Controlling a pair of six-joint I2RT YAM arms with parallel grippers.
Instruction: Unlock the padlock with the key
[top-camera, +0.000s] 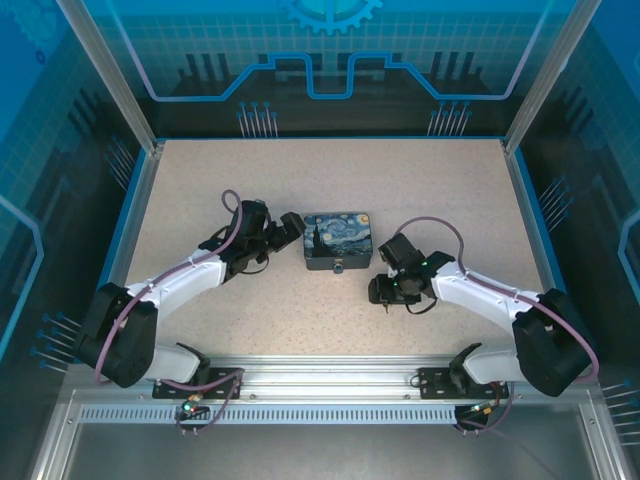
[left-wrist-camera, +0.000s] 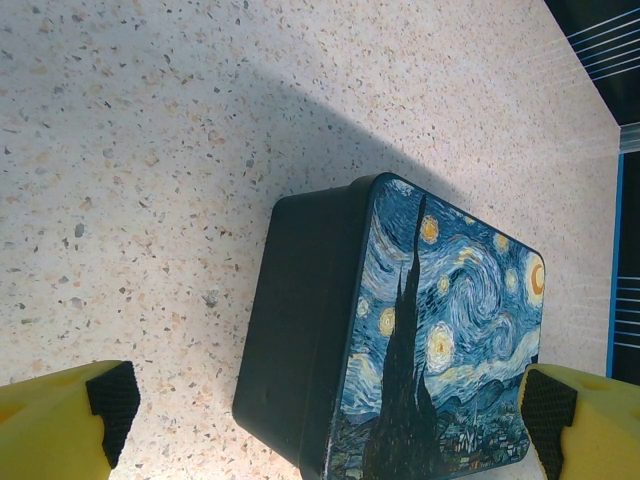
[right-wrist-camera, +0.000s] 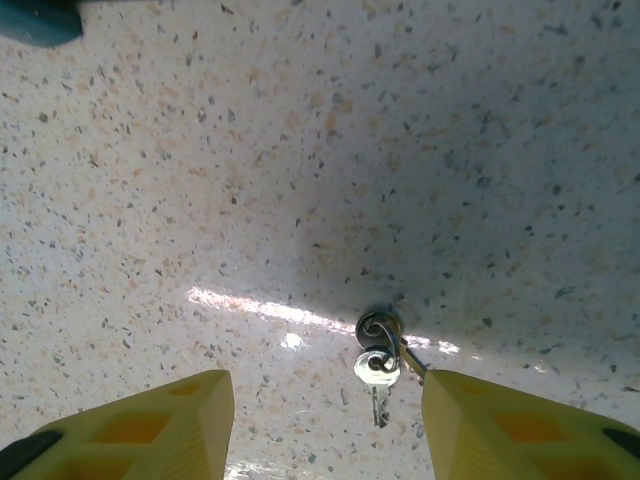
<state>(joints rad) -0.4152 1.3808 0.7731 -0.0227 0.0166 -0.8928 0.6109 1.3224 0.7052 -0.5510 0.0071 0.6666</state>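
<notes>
We see a speckled beige desk (top-camera: 330, 180) walled on three sides by translucent blue panels (top-camera: 330, 60) printed with circuit lines and a gear. A slotted aluminium rail (top-camera: 330, 412) runs along its near edge, and a bright streak of light (right-wrist-camera: 260, 310) glints on the surface.

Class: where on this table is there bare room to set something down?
Free: the far strip of the table between the box and the back wall; the near middle between box and front rail. Crowded: left gripper at the box's left end, right gripper over the key.
</notes>
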